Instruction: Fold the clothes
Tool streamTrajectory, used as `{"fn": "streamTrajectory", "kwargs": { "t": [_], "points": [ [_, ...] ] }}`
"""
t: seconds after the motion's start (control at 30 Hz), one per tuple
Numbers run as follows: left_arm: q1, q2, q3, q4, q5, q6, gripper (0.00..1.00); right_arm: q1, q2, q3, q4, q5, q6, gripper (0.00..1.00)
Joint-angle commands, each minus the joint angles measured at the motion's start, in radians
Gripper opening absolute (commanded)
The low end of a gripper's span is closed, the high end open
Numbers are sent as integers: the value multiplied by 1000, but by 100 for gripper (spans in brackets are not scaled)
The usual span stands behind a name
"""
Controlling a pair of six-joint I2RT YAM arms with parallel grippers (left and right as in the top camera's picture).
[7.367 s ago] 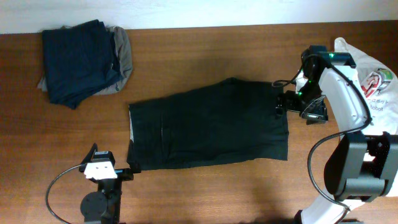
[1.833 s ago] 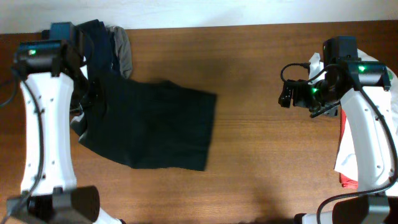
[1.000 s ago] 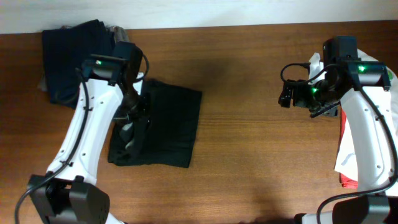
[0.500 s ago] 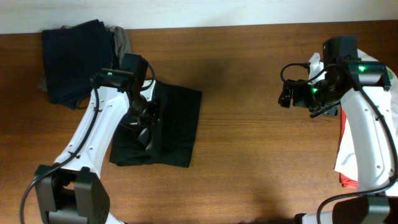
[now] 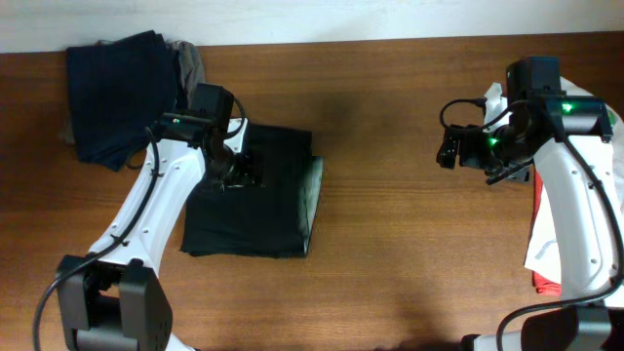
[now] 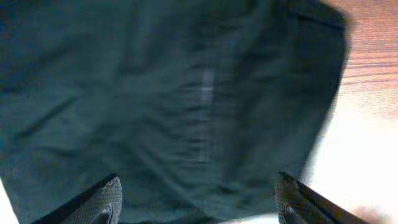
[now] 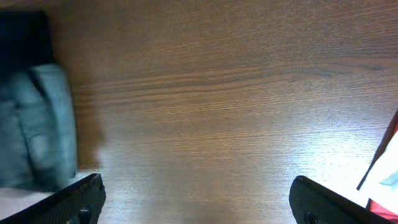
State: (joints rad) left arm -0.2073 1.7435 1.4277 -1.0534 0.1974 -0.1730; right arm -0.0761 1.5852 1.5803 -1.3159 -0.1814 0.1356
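Black garment [image 5: 255, 195]: fold seems done. Left claw [image 6: 198, 182] above it, spread wide, empty; right claw [image 7: 196, 186] same. Next, likely: shift to navy pile [image 5: 122, 93].

Black garment [image 5: 263, 210], folded flat; navy-and-grey stack [image 5: 122, 93] near its upper-left corner.

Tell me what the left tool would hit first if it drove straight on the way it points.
The folded black garment. The left tool, jaws wide apart, points straight at its cloth. How near it hangs is unclear.
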Motion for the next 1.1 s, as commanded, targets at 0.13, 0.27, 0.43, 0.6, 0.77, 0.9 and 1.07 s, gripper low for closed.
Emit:
{"fn": "streamTrajectory", "kwargs": {
  "t": [0.13, 0.27, 0.43, 0.6, 0.77, 0.9, 1.07],
  "points": [
    [-7, -2, 40, -6, 80, 9, 31, -4, 0, 9, -1, 9, 8, 98],
    [-62, 19, -16, -8, 80, -1, 7, -4, 0, 9, -2, 9, 8, 98],
    [-141, 65, -151, 77, 89, -74, 1, -4, 0, 9, -1, 9, 8, 98],
    [-205, 97, -214, 163, 139, -74, 1, -4, 0, 9, -2, 9, 8, 98],
    [-248, 127, -265, 253, 80, -161, 1, -4, 0, 9, -2, 9, 8, 98],
    [-256, 181, -299, 271, 72, -179, 2, -4, 0, 9, -1, 9, 8, 98],
    [-245, 165, -247, 226, 72, -178, 1, -4, 0, 9, -2, 9, 8, 98]
  ]
}}
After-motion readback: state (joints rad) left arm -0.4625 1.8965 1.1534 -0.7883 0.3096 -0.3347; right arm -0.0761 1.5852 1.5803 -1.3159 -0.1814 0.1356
